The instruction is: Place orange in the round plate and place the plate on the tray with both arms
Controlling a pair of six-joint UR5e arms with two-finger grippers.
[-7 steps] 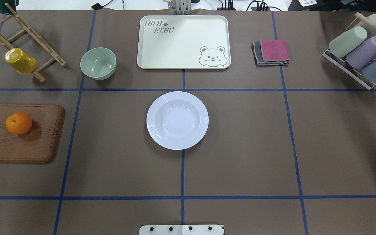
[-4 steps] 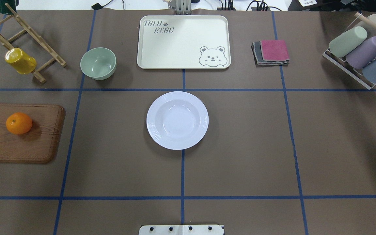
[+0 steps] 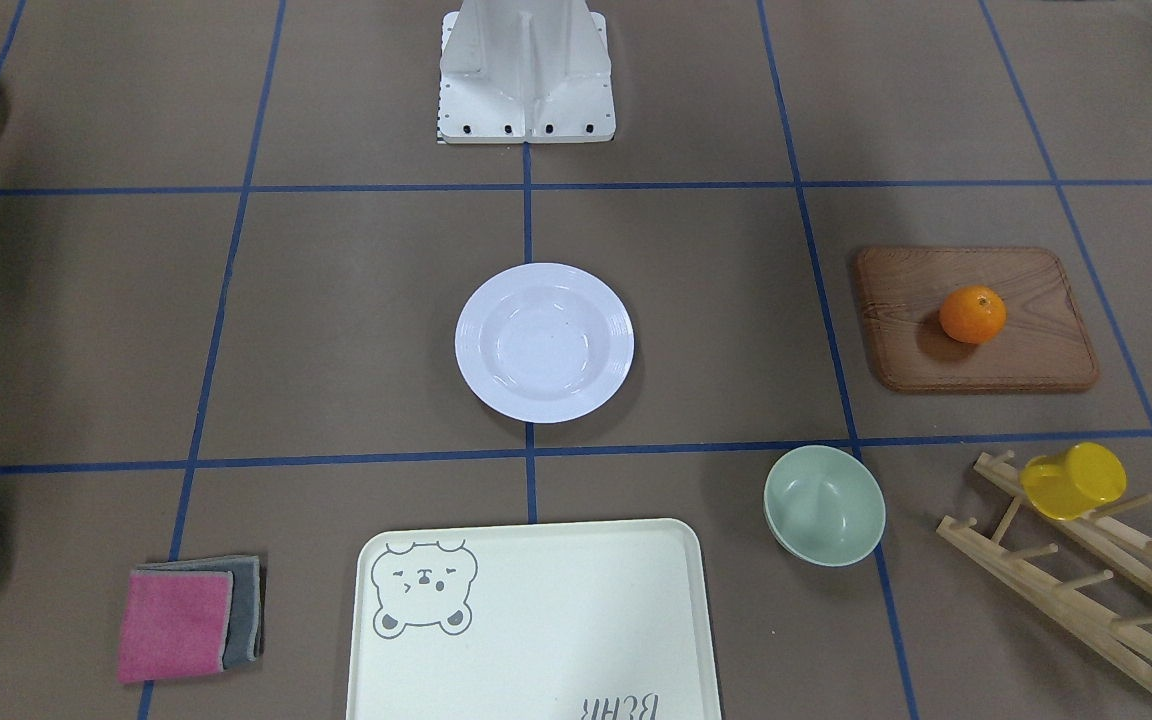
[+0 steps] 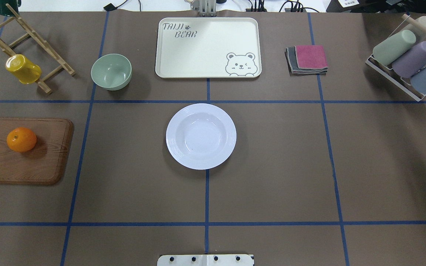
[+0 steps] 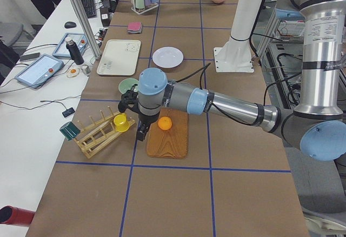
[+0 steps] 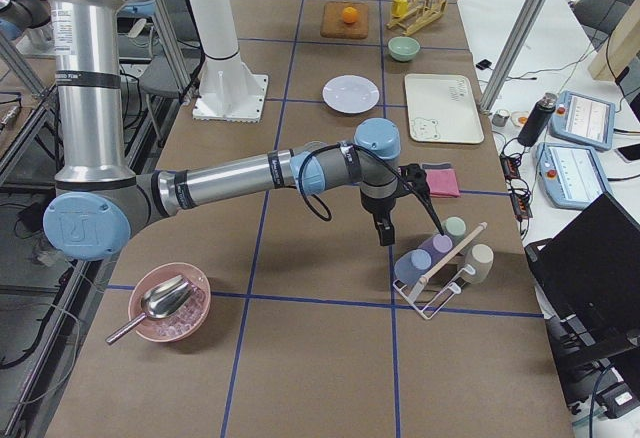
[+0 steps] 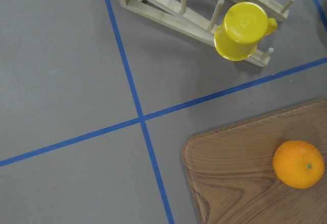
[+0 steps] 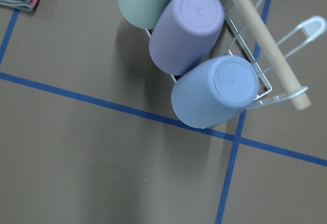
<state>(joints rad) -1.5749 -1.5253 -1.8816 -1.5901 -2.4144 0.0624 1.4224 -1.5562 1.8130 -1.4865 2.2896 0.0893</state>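
Location type: robotics laboratory test cell. Indicators: jointed robot arms (image 5: 232, 104) on a white base mount (image 3: 526, 75); table (image 4: 272, 184) marked into a grid by blue tape lines (image 4: 206, 195); aluminium frame posts (image 5: 80, 15); teach pendants (image 6: 583, 116) and laptop (image 6: 590, 268) on an adjoining white bench (image 5: 27, 123).

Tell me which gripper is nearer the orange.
Left. The left gripper hangs beside the orange on the wooden board; the right gripper is far off, by the cup rack.

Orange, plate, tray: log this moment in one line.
orange: on wooden board | round plate: empty, off tray | left gripper: near orange | right gripper: near cup rack
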